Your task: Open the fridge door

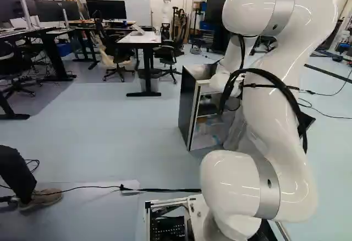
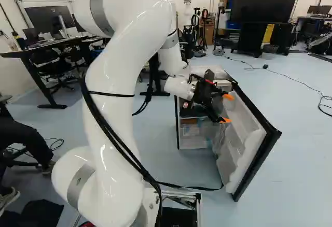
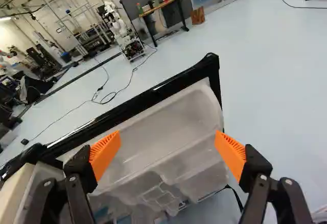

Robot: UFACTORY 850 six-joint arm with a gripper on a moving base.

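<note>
Right base view: the arm (image 2: pixel 120 74), a run of smooth, glossy white curves banded in grey, stands nearest and covers part of the room behind it; a black cable (image 2: pixel 110 133) loops down its side. Past it, the black gripper (image 2: pixel 226 108) reaches to the inner side of the fridge door (image 2: pixel 253 135), which stands open, swung out from the small fridge (image 1: pixel 188 109) ahead of the base. In the wrist view the gripper (image 3: pixel 168 141) is open, its ribbed orange pads (image 3: pixel 106 152) spread wide with the door's liner ahead of and between them; whether either one touches it is hard to tell. The liner is pale, cloudy plastic moulded into rounded bins, framed by a shiny black edge, and part of it runs out of that view. In the left base view the arm hides the gripper and most of the door, while the fridge shows a flat dark side panel and pale shelves whose contents are hard to make out. Farther off stand a white-topped desk (image 1: pixel 140 38) with black legs and a dark office chair (image 1: pixel 169 54); farther still, another robot (image 3: pixel 118 28).
</note>
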